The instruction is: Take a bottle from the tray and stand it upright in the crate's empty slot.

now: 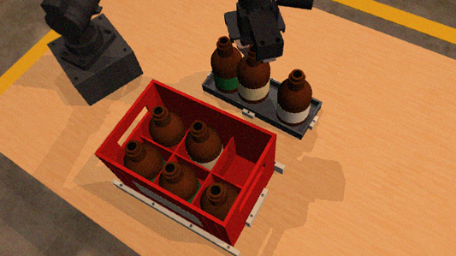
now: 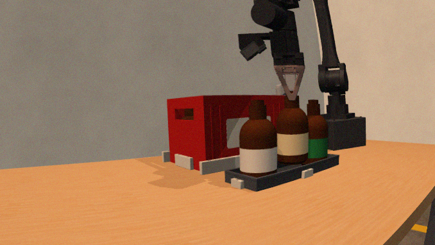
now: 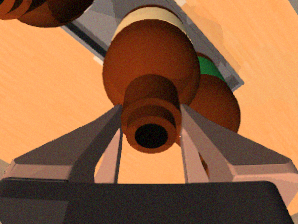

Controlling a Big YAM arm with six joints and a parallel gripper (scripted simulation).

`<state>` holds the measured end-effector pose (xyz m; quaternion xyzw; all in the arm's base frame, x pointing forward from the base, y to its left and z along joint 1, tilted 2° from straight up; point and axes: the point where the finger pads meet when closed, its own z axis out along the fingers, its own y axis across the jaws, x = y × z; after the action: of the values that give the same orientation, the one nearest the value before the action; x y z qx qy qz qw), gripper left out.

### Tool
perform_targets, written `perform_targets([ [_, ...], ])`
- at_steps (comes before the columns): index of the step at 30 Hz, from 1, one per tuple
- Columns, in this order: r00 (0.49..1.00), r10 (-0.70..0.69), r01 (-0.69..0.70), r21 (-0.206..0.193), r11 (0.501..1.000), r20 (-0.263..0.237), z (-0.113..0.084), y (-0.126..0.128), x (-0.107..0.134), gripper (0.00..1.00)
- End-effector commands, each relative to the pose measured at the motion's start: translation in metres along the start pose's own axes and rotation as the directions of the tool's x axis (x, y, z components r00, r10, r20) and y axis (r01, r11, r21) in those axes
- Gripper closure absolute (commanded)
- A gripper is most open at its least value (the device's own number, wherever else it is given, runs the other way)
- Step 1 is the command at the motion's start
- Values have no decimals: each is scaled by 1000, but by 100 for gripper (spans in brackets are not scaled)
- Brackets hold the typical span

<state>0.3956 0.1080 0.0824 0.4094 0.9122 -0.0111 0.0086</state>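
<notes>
My gripper (image 2: 292, 97) (image 3: 151, 113) is shut on the neck of the cream-labelled bottle (image 1: 253, 73) (image 2: 292, 122) (image 3: 150, 60). That bottle is upright, its base slightly above the floor of the dark tray (image 1: 270, 108) (image 2: 279, 180) (image 3: 107, 20). In the tray stand a white-labelled bottle (image 1: 294, 97) (image 2: 258, 136) at one end and a green-labelled bottle (image 1: 225, 62) (image 2: 317, 128) (image 3: 220, 110) at the other. The red crate (image 1: 209, 113) (image 2: 186, 138) holds several brown bottles. Its empty slot (image 1: 237, 169) is at the right corner, on the side toward the tray.
Pale strips (image 1: 256, 207) (image 2: 183, 161) lie along the crate's foot, and small pale blocks (image 1: 248, 113) (image 2: 307, 173) touch the tray. The crate walls and dividers rise around the slot. The black robot base (image 1: 99, 65) (image 2: 348, 133) stands beyond the crate and tray.
</notes>
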Motion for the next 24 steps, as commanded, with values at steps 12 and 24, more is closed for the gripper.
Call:
perform_targets([
  [12, 999, 5, -1, -91, 996, 44, -50, 24, -21, 100],
  [24, 999, 5, -1, -91, 996, 44, -51, 24, -21, 100],
])
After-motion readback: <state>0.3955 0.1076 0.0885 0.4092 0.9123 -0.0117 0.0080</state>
